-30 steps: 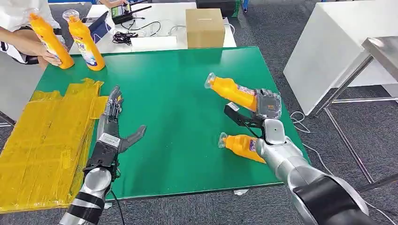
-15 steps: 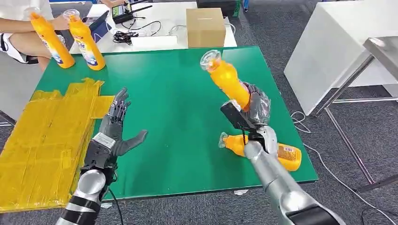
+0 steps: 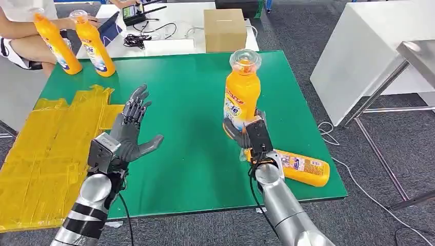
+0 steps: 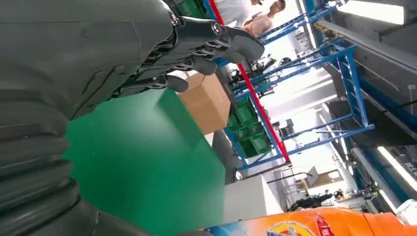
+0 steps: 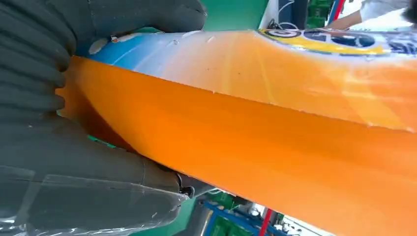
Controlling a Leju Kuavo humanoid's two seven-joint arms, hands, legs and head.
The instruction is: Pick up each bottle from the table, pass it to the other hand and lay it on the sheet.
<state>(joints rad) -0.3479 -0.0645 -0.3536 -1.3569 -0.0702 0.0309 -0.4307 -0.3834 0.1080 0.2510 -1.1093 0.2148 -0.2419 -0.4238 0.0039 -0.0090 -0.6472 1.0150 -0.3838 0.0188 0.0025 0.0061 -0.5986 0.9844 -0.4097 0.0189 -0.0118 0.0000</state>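
Gripping upright orange-filled bottle (image 3: 241,92) — right hand (image 3: 250,134), fingers (image 5: 44,59) wrapped.

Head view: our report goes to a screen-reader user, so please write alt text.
The robot's right hand holds an orange bottle upright above a green table, facing its open left hand. Another bottle lies beside it; a yellow sheet covers the left.

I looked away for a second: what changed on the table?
The right robot hand lifted its orange bottle and swung it from lying sideways to upright. The left robot hand, open, rose with palm turned inward. The second bottle stays lying on the green table; the yellow sheet is unchanged.
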